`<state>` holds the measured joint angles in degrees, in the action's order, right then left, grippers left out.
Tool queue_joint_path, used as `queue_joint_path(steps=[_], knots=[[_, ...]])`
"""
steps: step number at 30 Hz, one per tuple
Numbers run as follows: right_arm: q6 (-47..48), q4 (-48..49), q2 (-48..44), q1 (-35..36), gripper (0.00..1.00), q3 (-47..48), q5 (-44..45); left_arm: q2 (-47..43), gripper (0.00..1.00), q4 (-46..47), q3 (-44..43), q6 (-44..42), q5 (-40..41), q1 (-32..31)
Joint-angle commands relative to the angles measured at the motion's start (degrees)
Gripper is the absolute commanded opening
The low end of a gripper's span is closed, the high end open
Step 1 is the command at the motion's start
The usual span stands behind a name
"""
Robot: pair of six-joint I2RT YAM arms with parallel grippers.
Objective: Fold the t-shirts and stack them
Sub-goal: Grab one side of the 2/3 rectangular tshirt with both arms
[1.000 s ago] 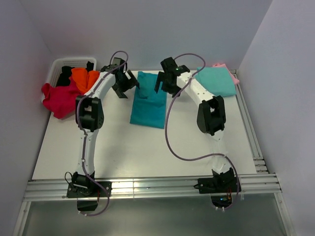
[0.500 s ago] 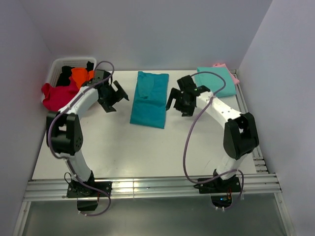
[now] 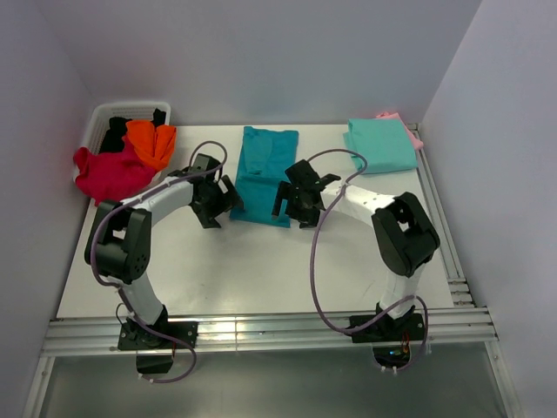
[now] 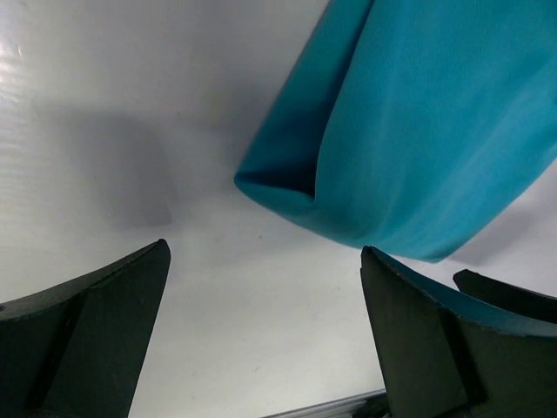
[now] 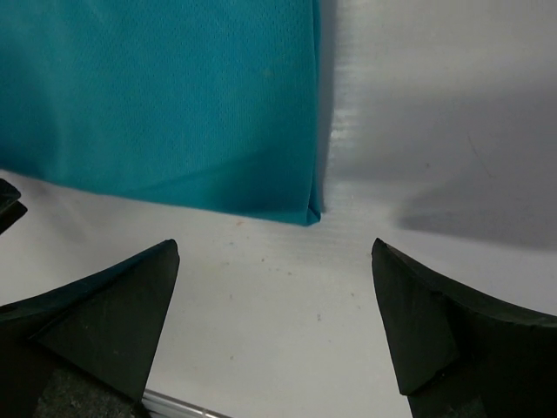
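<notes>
Teal t-shirt [image 3: 264, 170]: 1 | mint t-shirt [image 3: 381, 144]: 1 | left hand [image 3: 219, 198], right hand [image 3: 294, 202]: 2, spread

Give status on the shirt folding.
Done: mint shirt lies folded on the pink shirt, far right corner. In hand: teal shirt, folded to a long strip mid-table; left claw and right claw hover open at its near corners, gripping nothing. To do: crimson shirt, orange shirt and black shirt, bunched at the basket.

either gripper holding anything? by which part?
Nothing held. Left gripper and right gripper are both open, each just short of a near corner of the folded deep teal-blue cloth t-shirt.
</notes>
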<state>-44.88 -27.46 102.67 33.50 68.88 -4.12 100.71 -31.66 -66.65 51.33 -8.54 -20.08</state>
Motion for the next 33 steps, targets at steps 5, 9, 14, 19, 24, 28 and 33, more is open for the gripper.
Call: queue_joint_path(steps=[5,9,14,19,24,28,33], knots=[[0.0,1.7,4.5,-0.2,0.98,5.4,2.1,2.7,0.97,0.6,-3.6,1.2,5.2,-0.2],[-0.5,2.4,5.3,-0.2,0.98,4.6,1.8,4.4,0.96,-1.0,-3.3,1.8,7.6,-0.1],[-0.5,3.2,5.4,-0.2,0.97,3.3,1.8,4.8,0.88,0.5,1.5,2.7,8.1,-0.3],[-0.3,3.8,6.0,-0.3,0.96,2.8,1.7,5.7,0.8,1.4,3.5,3.2,8.3,-0.6],[-1.0,5.2,6.9,-0.3,0.92,2.5,1.0,7.2,0.73,0.9,1.1,2.9,8.3,-0.8],[-2.0,6.6,8.1,-0.3,0.81,1.9,0.3,9.3,0.66,0.1,-1.7,2.9,8.3,-1.0],[-2.8,7.8,9.0,-0.2,0.46,1.3,-0.7,11.7,0.55,-0.9,-5.8,2.7,8.3,-1.3]])
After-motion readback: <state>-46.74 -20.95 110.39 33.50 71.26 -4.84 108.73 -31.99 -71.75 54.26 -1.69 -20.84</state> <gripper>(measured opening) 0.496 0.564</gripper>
